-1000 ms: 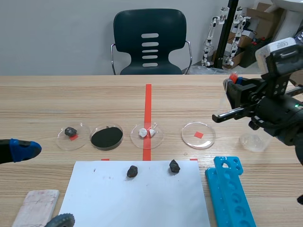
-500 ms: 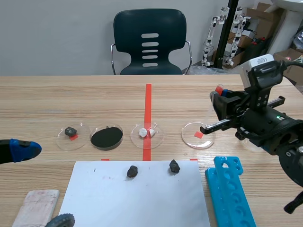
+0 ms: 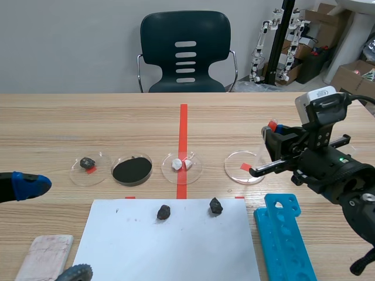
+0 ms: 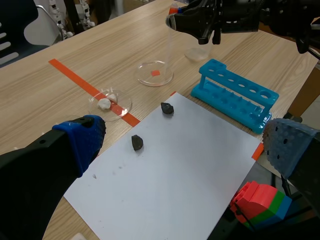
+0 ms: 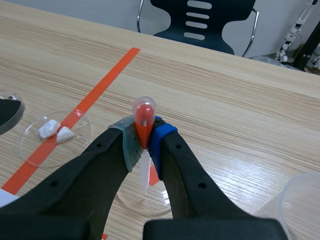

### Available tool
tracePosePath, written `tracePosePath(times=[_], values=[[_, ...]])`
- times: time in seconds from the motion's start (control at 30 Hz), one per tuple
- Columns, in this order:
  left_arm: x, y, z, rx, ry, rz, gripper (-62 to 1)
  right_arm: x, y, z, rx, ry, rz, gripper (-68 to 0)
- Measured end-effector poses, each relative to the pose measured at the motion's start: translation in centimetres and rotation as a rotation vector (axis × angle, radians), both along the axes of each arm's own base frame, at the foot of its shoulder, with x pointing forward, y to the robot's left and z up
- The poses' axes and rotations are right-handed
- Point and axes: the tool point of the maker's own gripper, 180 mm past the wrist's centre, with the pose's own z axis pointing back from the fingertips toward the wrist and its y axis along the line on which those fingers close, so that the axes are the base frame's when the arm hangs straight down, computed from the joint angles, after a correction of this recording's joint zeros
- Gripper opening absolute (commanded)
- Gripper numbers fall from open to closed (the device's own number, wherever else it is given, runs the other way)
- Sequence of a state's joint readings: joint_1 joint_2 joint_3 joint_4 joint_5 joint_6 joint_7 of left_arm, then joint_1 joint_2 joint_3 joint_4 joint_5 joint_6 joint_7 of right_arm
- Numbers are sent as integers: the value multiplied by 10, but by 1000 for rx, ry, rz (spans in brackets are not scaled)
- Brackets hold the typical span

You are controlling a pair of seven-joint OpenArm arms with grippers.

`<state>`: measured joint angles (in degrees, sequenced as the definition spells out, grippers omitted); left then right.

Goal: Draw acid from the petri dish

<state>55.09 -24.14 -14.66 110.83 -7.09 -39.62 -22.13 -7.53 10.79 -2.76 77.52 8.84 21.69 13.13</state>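
At the table's right, the right claw (image 3: 274, 140) is clamped on a dropper (image 3: 270, 127), nearly upright, bulb up, tip above the petri dish (image 3: 245, 168). From the right wrist, the dish (image 5: 147, 202) lies directly below the tip, with open table around it. The left claw (image 4: 185, 145), open, rests well apart at the left.

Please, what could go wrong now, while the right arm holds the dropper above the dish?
1. The dropper tip may come down on the dish rim and push the dish.
2. The right jaws pinch the bulb; loosening them before the tip reaches the dish floor would likely draw only air.
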Motion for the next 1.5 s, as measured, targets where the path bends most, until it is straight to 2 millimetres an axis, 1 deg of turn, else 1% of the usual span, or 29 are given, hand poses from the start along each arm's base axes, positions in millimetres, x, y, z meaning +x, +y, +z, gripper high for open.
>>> tracePosePath(times=[0.43, 0.8, 1.17, 1.37, 1.5], values=[[0, 0, 0, 0, 0, 0, 14, 0, 0, 1, 2, -6, 0, -671], [0, 0, 0, 0, 0, 0, 14, 0, 0, -2, -26, 3, 7, -671], [0, 0, 0, 0, 0, 0, 14, 0, 0, 2, -14, -26, 4, -671], [0, 0, 0, 0, 0, 0, 14, -2, -3, -10, -8, 1, -7, -671], [0, 0, 0, 0, 0, 0, 14, -2, -3, -9, -5, -6, -7, -671]])
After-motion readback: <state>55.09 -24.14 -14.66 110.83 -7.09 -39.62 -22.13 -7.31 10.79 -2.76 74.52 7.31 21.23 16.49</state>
